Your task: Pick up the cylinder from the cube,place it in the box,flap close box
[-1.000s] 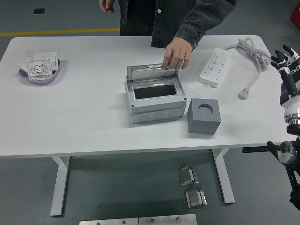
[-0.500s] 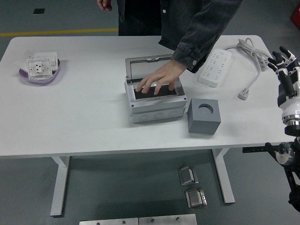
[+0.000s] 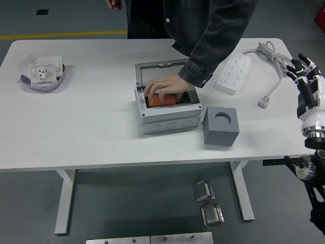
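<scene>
Progress is hard to credit to the robot: an orange object (image 3: pixel 163 100), likely the cylinder, is held inside the grey plastic junction box (image 3: pixel 168 114) by a person's hand (image 3: pixel 163 87); the lid (image 3: pixel 161 75) is raised. The matte grey cube (image 3: pixel 221 126) with its round socket is left empty. The right hand (image 3: pixel 303 68) is raised at the table's right edge, fingers spread, nothing held.

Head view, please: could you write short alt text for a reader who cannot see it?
A person's hand reaches into an open grey box on a white table, fingers on an orange object inside. A grey cube with an empty round hole sits right of the box; the robot's right hand is raised at the table's right edge, fingers spread.
</scene>
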You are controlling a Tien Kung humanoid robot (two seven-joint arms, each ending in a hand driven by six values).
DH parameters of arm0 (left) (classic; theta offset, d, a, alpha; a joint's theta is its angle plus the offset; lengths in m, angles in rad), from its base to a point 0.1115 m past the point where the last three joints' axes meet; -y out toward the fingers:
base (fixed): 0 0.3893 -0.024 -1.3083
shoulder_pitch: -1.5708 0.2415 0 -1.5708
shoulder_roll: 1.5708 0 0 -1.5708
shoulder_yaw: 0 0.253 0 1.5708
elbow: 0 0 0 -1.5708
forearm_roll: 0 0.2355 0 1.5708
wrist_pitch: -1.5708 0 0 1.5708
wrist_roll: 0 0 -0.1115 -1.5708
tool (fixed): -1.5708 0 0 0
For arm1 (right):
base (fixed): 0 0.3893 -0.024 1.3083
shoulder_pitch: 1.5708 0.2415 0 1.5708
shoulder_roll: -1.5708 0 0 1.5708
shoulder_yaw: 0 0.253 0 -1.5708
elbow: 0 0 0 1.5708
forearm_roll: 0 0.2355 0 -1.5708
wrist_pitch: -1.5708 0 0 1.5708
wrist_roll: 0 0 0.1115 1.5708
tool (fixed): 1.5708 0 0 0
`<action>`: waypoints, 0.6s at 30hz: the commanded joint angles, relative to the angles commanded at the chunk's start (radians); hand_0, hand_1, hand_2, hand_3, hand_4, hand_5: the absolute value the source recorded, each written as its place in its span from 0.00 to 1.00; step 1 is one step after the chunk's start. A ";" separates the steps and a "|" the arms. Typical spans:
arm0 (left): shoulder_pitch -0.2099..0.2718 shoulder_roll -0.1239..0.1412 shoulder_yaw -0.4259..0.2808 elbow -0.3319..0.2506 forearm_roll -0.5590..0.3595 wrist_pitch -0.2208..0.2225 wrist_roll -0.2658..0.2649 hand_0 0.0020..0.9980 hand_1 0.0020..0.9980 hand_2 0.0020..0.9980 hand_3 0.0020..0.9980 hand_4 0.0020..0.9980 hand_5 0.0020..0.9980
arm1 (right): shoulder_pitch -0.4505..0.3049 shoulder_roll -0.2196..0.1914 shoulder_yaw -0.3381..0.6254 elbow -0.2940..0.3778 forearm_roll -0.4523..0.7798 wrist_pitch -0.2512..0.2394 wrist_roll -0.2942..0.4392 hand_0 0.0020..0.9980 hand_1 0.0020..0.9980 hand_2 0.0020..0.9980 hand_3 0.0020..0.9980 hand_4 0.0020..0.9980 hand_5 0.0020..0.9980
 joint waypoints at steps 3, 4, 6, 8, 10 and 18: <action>-0.001 -0.001 0.005 0.000 -0.004 0.000 0.000 0.68 0.65 0.56 0.59 0.50 0.04 | 0.000 0.001 0.003 0.002 -0.001 -0.003 0.003 0.79 0.75 0.79 0.81 0.93 0.60; -0.001 -0.002 0.005 0.000 -0.004 0.000 0.000 0.68 0.65 0.56 0.59 0.50 0.04 | 0.000 0.001 0.004 0.002 -0.001 -0.004 0.004 0.79 0.75 0.79 0.81 0.93 0.60; -0.002 -0.002 0.003 0.000 0.003 -0.001 0.001 0.68 0.65 0.56 0.59 0.49 0.04 | 0.001 0.001 0.004 0.002 -0.002 -0.007 0.006 0.79 0.75 0.79 0.81 0.93 0.60; -0.002 -0.002 0.000 0.000 0.011 -0.002 0.002 0.68 0.65 0.56 0.59 0.49 0.04 | 0.002 -0.001 0.006 0.002 -0.021 -0.016 0.002 0.79 0.75 0.79 0.81 0.93 0.60; -0.002 -0.002 -0.002 0.000 0.018 -0.003 0.003 0.68 0.65 0.56 0.59 0.49 0.04 | 0.003 -0.003 0.006 0.001 -0.051 -0.027 -0.007 0.79 0.75 0.79 0.81 0.93 0.60; -0.004 -0.001 0.012 0.000 0.007 -0.002 0.006 0.68 0.65 0.56 0.59 0.50 0.04 | 0.001 0.002 0.004 -0.001 -0.081 -0.041 -0.011 0.79 0.75 0.78 0.80 0.92 0.60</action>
